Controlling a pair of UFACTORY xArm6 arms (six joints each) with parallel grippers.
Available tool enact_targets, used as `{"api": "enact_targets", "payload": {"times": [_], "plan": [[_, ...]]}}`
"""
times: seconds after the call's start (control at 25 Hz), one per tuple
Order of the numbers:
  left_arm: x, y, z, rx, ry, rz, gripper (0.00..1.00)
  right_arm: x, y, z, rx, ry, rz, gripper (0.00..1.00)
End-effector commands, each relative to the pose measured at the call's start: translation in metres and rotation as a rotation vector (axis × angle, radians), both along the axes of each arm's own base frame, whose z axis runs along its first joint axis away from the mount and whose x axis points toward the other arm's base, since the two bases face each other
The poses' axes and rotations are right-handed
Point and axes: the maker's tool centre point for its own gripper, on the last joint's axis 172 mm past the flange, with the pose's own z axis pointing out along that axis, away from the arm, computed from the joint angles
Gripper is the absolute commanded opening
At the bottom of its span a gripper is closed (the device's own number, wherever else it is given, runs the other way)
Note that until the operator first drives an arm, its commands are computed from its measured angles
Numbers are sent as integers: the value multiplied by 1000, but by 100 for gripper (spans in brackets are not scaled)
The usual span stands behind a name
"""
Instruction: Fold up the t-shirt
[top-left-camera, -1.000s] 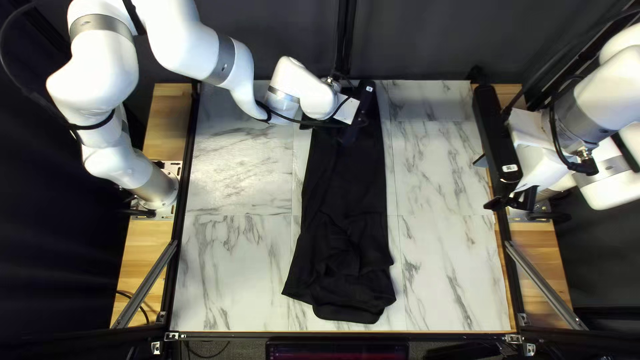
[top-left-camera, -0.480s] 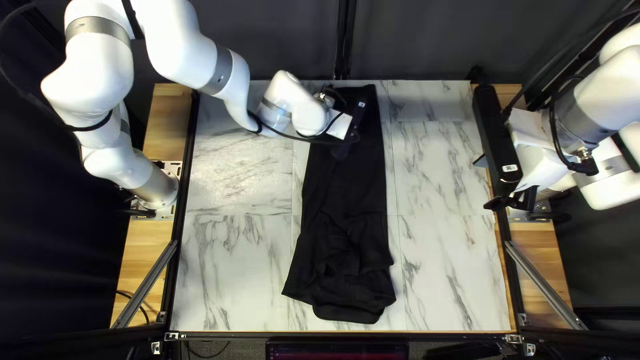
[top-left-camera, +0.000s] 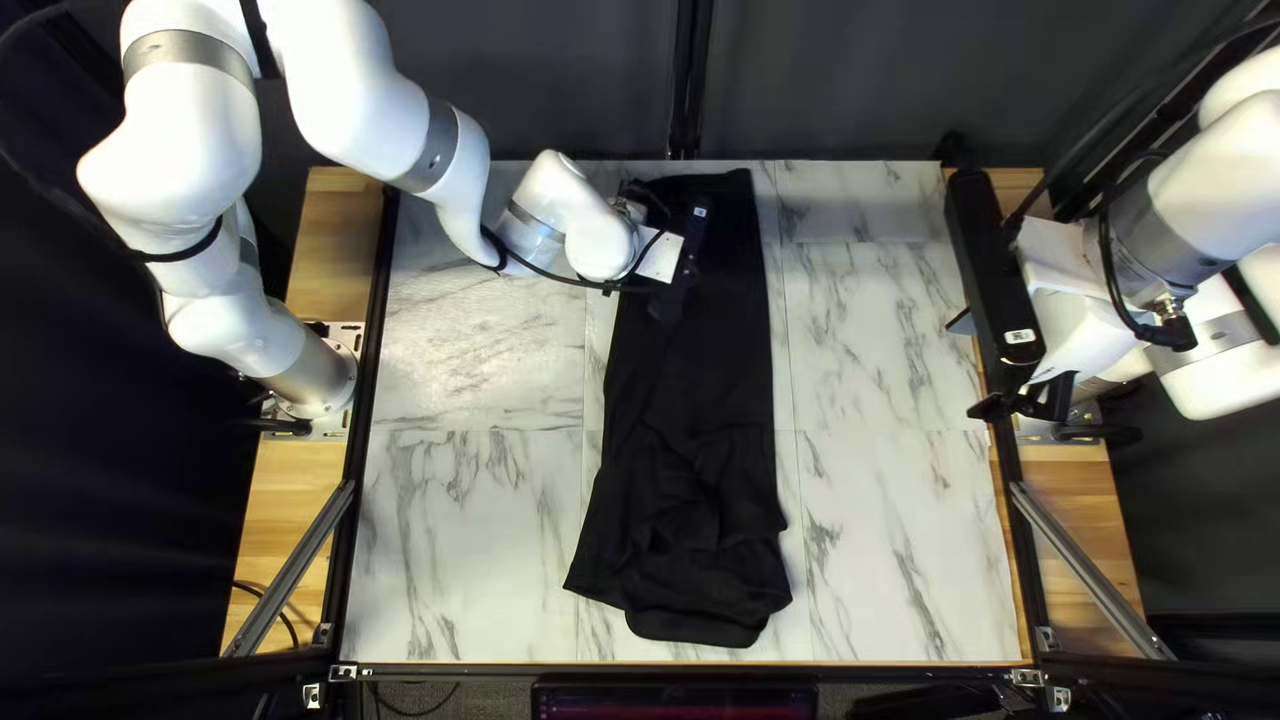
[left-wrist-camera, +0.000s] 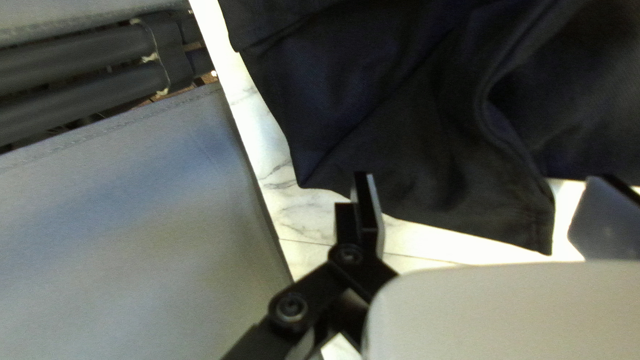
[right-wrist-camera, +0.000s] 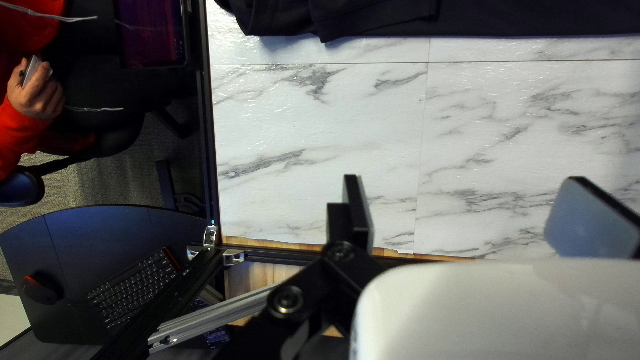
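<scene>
Top cam slants down from bench (top-left-camera: pixel 460 547) nr edge; L wrist cam, close, faces far edge; R wrist cam, farther off, nr R corner; all share shirt (top-left-camera: pixel 694 387)

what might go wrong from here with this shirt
The left gripper is open with t-shirt cloth between its spread fingers, so closing could catch too little or too many layers. The bunched near end may leave lumps if folded over as is. With the right gripper open off to the side, a one-armed pull could skew the cloth.
</scene>
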Motion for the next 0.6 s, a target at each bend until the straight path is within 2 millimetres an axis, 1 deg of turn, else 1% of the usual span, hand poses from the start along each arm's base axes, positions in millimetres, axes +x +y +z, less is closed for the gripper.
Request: {"api": "enact_targets", "payload": {"times": [0.04, 0.12, 0.28, 0.32, 0.44, 0.56, 0.6], "plan": [[0, -1, 3, -5, -3, 10, 0, 0, 0, 0, 0, 0, 0, 100], [-1, -1, 8, -2, -4, 9, 0, 0, 0, 0, 0, 0, 0, 100], [5, 1, 25, 13, -2, -10, 0, 0, 0, 0, 0, 0, 0, 100], [9, 3, 33, 22, 3, -22, 0, 0, 0, 0, 0, 0, 0, 100], [22, 11, 48, 47, 24, -53, 0, 0, 0, 0, 0, 0, 0, 100], [35, 20, 57, 60, 42, -85, 0, 0, 0, 0, 0, 0, 0, 100], [43, 25, 60, 64, 51, -104, 0, 0, 0, 0, 0, 0, 0, 100]]}}
